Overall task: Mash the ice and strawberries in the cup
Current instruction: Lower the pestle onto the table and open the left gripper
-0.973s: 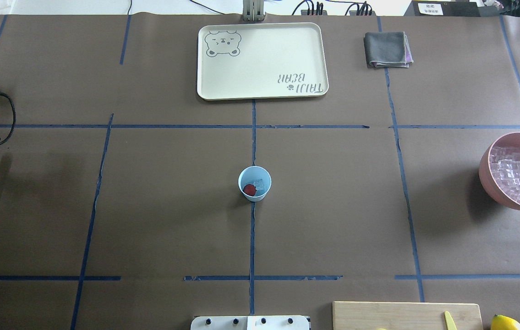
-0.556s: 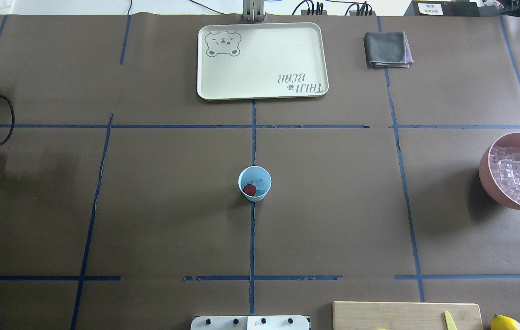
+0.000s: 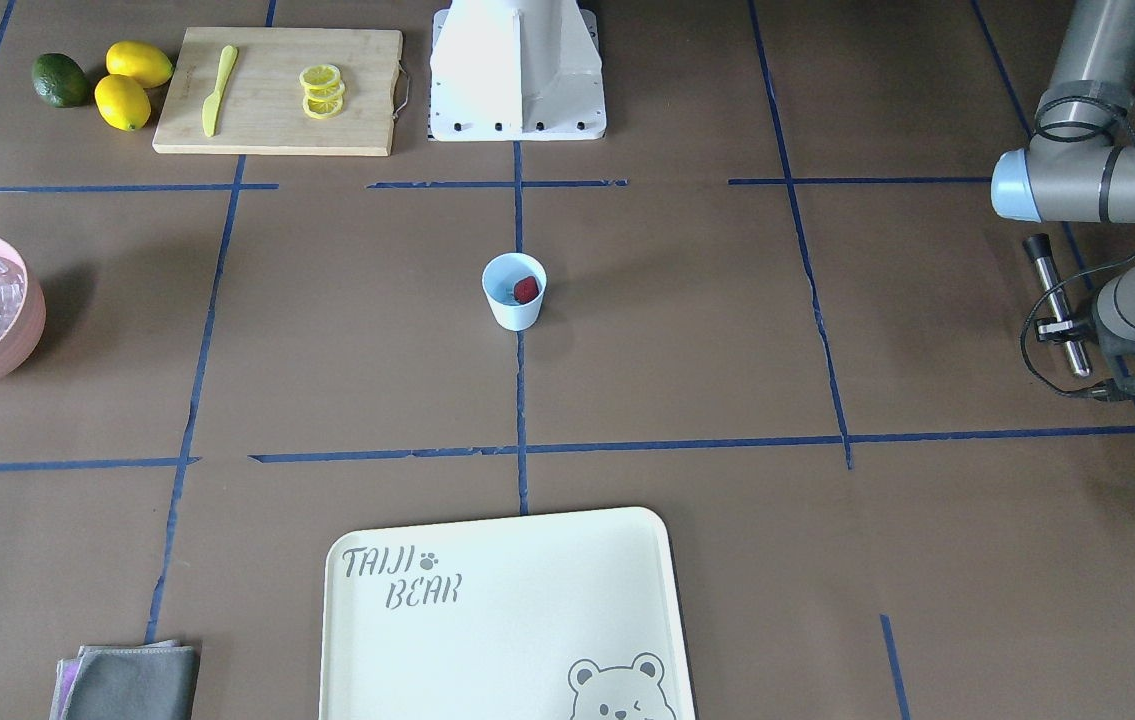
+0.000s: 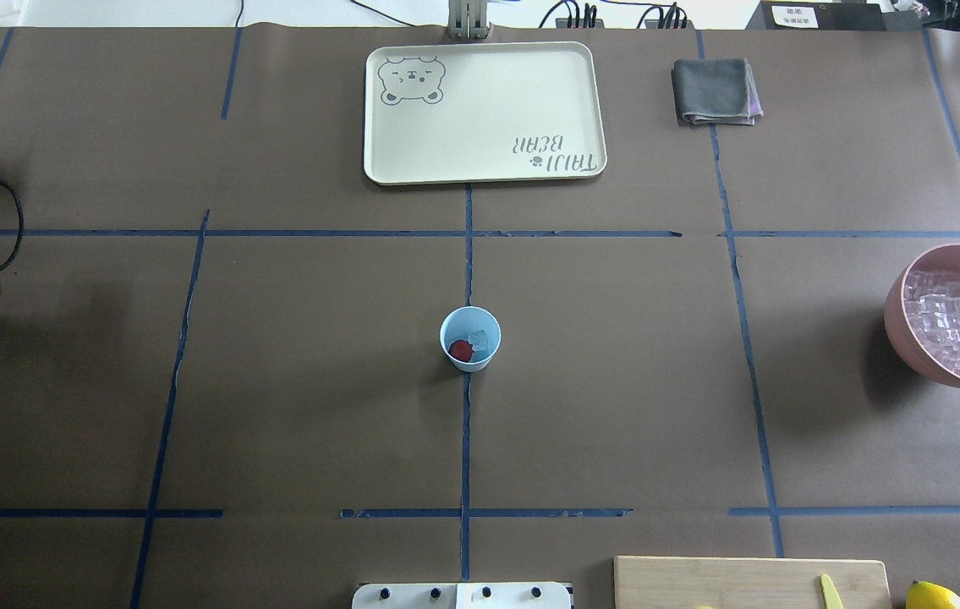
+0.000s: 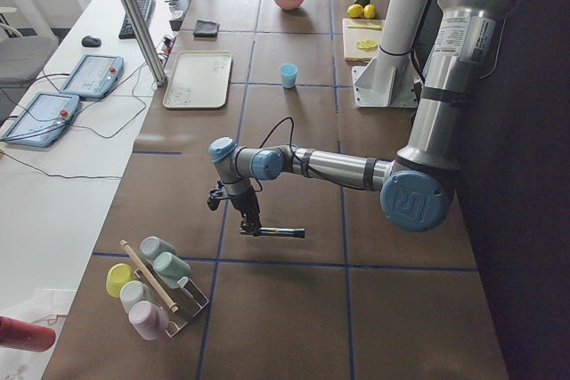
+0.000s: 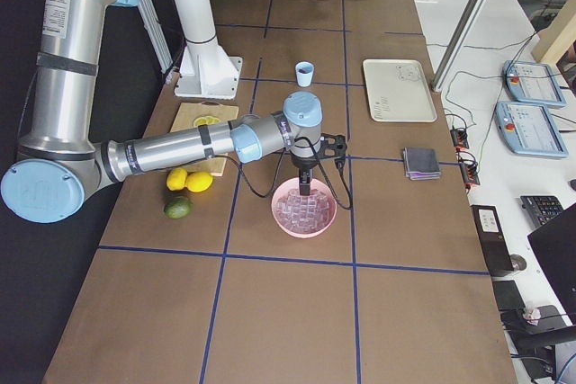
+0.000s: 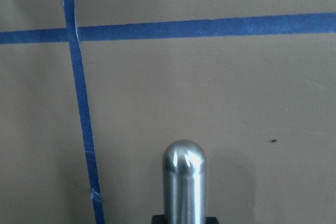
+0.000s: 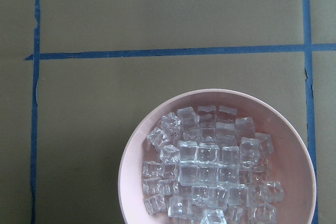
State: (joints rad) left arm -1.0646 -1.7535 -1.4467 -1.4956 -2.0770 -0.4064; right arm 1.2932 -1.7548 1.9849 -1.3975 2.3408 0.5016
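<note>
One cup (image 4: 470, 338) is standing midway on the tabletop (image 4: 615, 406), holding one strawberry (image 4: 460, 350) at its 7 o'clock and a few ice cubes (image 4: 479, 341), too merged to count, at 3 o'clock. At the cup's 3 o'clock one pink bowl (image 4: 894, 330) is carrying many more cubes. The right hand (image 6: 306, 192) is hovering above it, and I cannot tell its grip. At 9 o'clock the left hand (image 5: 254, 227) is pinching one steel rod (image 5: 283, 232).

the rod (image 7: 184, 182) is polished, glossy metal; the cup (image 4: 463, 321) smooth matt plastic; the ice (image 8: 207, 153) clear and glassy; the board (image 3: 267, 120) pale wood; the table (image 4: 615, 381) matt brown paper.
</note>
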